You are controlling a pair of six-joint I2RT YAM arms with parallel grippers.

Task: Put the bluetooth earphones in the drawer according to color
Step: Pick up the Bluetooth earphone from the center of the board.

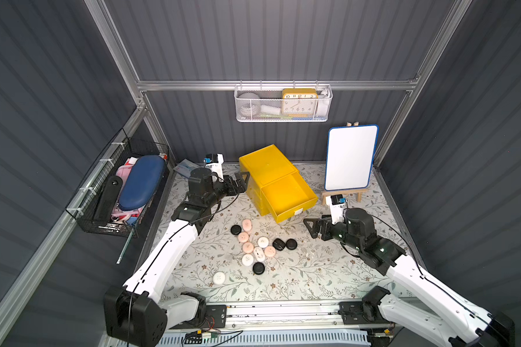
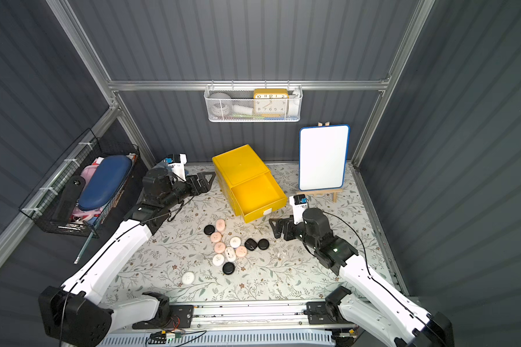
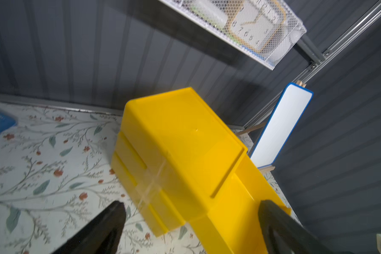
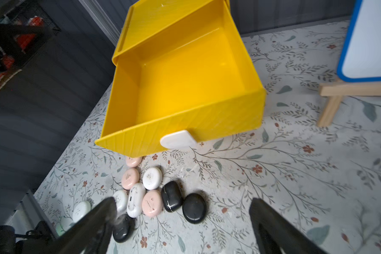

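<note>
Okay, left gripper (image 1: 242,181) sits just beside the yellow drawer cabinet's (image 1: 265,168) side wall, jaws spread wide, nothing held; likely placed to brace it. Top drawer (image 1: 289,195) is pulled out and empty, ready for one colour. Earphone cases (image 1: 257,246) all lie mixed on the mat before it, one white case (image 1: 219,278) apart. Right gripper (image 1: 312,229) hovers near the white tab handle (image 1: 298,211), jaws wide, empty. Surface is a floral mat (image 1: 313,276). Room: dark ribbed walls, black wire basket (image 1: 109,222), mesh basket (image 1: 283,117) with clock (image 1: 299,102), whiteboard (image 1: 351,157) on easel.
</note>
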